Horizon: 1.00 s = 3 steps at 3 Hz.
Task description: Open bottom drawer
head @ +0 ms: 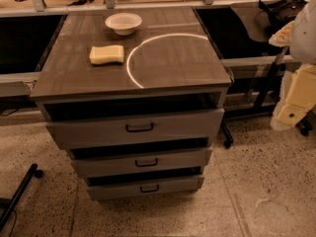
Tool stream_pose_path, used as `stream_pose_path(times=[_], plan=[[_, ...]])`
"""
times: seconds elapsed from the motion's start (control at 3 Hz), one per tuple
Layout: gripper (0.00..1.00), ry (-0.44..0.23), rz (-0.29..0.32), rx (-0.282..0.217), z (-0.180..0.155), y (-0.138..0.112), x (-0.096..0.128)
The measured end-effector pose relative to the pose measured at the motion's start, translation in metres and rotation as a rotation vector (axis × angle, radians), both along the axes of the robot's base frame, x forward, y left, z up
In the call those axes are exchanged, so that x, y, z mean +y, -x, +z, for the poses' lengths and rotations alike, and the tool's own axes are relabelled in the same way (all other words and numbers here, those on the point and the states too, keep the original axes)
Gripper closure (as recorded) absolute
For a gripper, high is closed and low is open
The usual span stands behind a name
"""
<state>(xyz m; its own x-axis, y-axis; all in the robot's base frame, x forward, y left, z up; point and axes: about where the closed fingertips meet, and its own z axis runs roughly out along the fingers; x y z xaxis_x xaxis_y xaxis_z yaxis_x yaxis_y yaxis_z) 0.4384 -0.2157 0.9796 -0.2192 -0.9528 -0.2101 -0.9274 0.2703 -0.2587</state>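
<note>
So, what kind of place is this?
Probably an office or lab: a drawer cabinet stands before long desks, with a castor wheel beside it. The gripper hangs at the right edge.

The gripper (296, 97), at the right edge, is partly cut off.

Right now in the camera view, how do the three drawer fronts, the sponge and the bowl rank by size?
1. top drawer
2. middle drawer
3. bottom drawer
4. white bowl and yellow sponge: they look alike, and the bowl is farther back, so no ranking.
The gripper hangs at the right edge, apart from the cabinet.
</note>
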Motion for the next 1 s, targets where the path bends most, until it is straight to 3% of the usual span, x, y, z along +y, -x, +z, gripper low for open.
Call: stream_pose_path(times=[0.33, 0.67, 1.0], plan=[[0.0, 0.0, 0.0, 0.0, 0.0, 0.0, 0.0], [0.0, -0.05, 0.043, -0.011, -0.017, 0.0, 0.005], [0.0, -0.136, 0.12, -0.008, -0.058, 0.004, 0.022]])
